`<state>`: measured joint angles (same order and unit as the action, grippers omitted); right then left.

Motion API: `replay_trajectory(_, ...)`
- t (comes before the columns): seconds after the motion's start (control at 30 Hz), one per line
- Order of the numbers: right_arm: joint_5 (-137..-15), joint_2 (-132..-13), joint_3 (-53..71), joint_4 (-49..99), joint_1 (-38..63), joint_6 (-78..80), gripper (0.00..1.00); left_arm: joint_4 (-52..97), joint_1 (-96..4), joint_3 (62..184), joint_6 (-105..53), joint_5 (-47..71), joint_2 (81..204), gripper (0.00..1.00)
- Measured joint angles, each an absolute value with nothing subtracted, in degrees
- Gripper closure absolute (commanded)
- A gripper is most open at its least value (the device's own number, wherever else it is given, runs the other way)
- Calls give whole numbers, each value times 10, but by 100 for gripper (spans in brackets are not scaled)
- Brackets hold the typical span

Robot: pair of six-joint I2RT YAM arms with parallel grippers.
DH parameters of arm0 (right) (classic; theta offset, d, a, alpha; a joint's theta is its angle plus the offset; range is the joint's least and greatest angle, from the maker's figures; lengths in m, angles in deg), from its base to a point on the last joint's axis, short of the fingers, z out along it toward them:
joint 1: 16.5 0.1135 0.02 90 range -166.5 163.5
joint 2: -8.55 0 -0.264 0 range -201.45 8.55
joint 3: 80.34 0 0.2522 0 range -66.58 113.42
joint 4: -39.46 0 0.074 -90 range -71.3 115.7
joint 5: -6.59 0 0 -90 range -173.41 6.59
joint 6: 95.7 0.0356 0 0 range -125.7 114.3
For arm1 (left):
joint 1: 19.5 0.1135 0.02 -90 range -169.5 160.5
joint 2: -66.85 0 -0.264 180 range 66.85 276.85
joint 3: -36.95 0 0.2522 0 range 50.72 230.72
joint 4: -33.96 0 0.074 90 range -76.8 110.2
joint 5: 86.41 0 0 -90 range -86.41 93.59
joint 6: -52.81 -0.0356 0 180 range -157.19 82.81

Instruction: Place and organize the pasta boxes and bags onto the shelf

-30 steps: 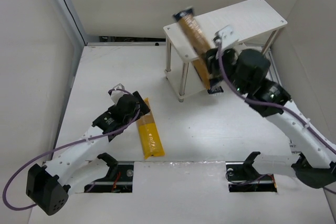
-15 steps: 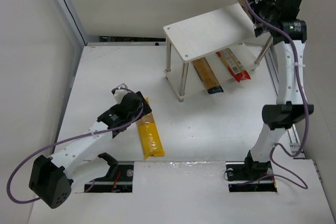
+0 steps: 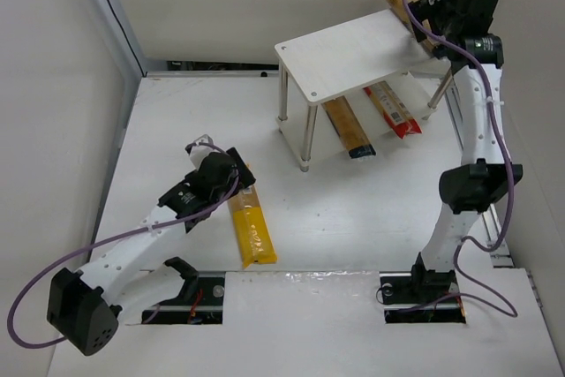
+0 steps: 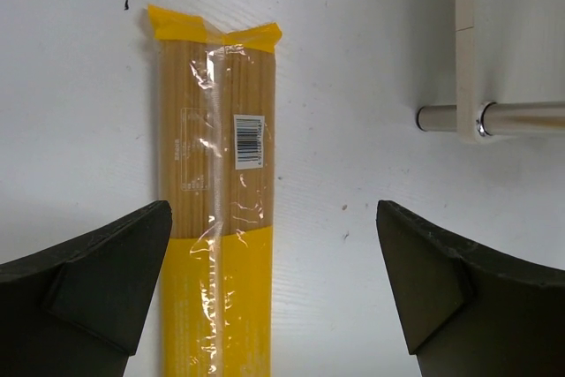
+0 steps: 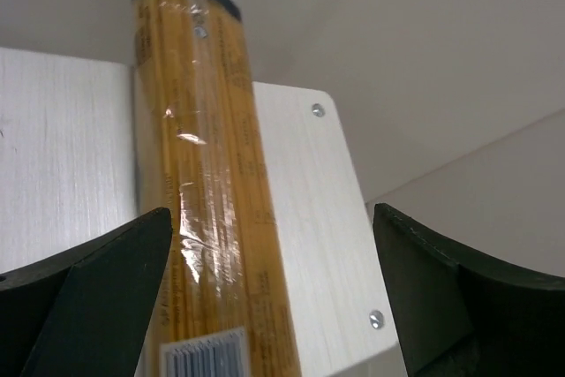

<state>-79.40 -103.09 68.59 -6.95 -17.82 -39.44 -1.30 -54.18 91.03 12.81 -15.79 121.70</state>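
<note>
1. The right arm is stretched way up to the far right end of the shelf (image 3: 340,55). The right gripper (image 5: 272,218) is spread wide with an orange-brown pack (image 5: 207,209) sitting between the fingers. There's bare board showing between the pack and one finger, so nothing's pinched.
2. That pack runs crossways over the right end of the top board. Its dark end pokes out past the far edge and its barcode end is nearest the wrist. I honestly can't tell if it's flat on the wood or a hair above it.
3. On the lower tier, a second orange-brown pack (image 3: 347,127) and the red pack (image 3: 393,109) lie side by side. Both are slanted the same way, with their near ends aimed toward the near right. The orange one's dark end sticks out past the front edge.
4. The yellow pack (image 3: 250,227) is flat on the table (image 3: 353,218), well apart from the shelf. Its long axis points roughly away from the arm bases, just slightly angled.
5. The left gripper (image 4: 274,218) is over the far part of the yellow pack with its jaws wide apart and not gripping. The pack sits off-centre, right up by one finger.
</note>
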Motion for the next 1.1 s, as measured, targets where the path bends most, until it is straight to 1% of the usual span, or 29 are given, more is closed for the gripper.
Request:
replay_trajectory(0.13,-839,-964,653,-49,-163,-371,0,-13,-542,910,128,-150,1203,0)
replay_trajectory(0.23,-872,-862,584,-29,-144,-330,0,-13,-541,908,128,-144,1190,0)
replay_trajectory(0.37,-895,-646,374,27,-120,-226,0,-13,-541,907,126,-132,1186,0)
replay_trajectory(0.43,-889,-528,246,77,-122,-155,0,-12,-541,904,125,-126,1185,0)
replay_trajectory(0.5,-872,-436,143,107,-128,-100,0,-9,-541,897,124,-119,1185,0)
replay_trajectory(0.57,-842,-374,57,117,-127,-51,0,-3,-541,883,121,-109,1185,0)
replay_trajectory(0.67,-805,-349,-26,110,-114,-1,0,-2,-541,865,123,-98,1199,0)
replay_trajectory(0.8,-800,-350,-93,53,-81,32,0,0,-541,849,130,-88,1240,0)
replay_trajectory(0.93,-809,-333,-122,17,-70,42,0,13,-541,837,135,-71,1281,0)
replay_trajectory(1.1,-818,-310,-124,0,-70,44,0,29,-540,829,135,-54,1329,0)
